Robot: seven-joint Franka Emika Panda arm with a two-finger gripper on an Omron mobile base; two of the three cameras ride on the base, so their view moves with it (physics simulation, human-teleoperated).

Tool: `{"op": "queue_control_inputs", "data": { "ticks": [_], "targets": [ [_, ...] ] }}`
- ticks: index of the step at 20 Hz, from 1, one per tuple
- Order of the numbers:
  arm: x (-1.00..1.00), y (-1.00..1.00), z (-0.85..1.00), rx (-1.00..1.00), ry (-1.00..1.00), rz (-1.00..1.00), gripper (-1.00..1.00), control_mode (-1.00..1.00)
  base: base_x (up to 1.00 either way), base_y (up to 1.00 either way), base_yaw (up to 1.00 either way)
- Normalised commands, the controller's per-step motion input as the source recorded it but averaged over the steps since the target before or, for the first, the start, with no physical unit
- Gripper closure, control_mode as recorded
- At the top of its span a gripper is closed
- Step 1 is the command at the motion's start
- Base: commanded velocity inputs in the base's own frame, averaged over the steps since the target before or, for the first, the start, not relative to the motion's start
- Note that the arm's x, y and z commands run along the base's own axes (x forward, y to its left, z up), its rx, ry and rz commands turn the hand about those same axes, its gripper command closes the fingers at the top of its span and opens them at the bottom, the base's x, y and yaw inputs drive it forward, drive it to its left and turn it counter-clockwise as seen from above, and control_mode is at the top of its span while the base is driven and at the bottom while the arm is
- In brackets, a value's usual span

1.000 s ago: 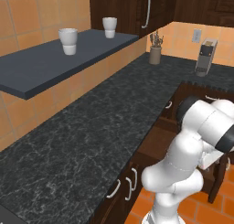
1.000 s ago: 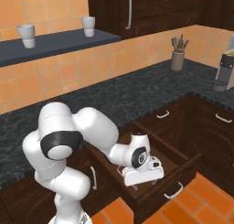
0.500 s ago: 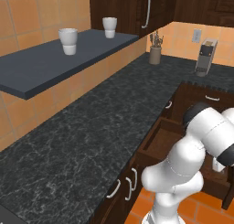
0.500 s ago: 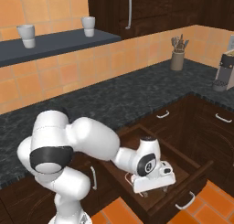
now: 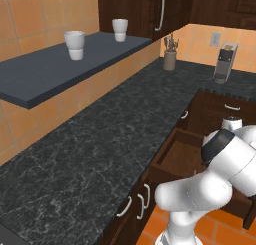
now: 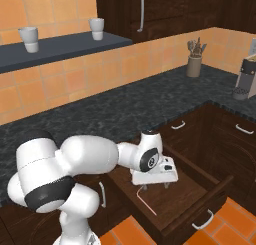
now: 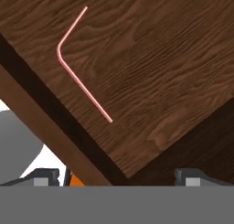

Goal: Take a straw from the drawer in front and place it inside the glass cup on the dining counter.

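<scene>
The pincer (image 6: 152, 185) hangs spread wide and empty over the open drawer (image 6: 197, 186), fingers pointing down at its wood floor. In the hand view the straw (image 7: 77, 70), pink and bent near one end, lies flat on the drawer floor toward 11 o'clock, apart from both fingertips (image 7: 45, 177). Beyond the drawer runs the black speckled tabletop (image 6: 115, 106), with a jar of utensils (image 6: 194, 64) at 1 o'clock.
</scene>
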Motion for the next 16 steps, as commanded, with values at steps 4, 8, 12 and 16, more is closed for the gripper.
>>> {"op": "queue_control_inputs", "data": {
  "ticks": [4, 8, 12, 16],
  "targets": [
    [0.07, 0.37, 0.05, 0.0, -0.12, -0.3, -1.0, -1.0, 0.0, 0.0, 0.0],
    [0.0, 0.25, 0.0, 0.03, -0.13, -0.28, -1.0, -1.0, 0.0, 0.0, 0.0],
    [0.0, 0.3, 0.0, 0.03, -0.07, -0.24, -1.0, -1.0, 0.0, 0.0, 0.0],
    [0.03, 0.31, -0.1, 0.0, 0.0, -0.16, -1.0, -1.0, 0.0, 0.0, 0.0]
  ]
}}
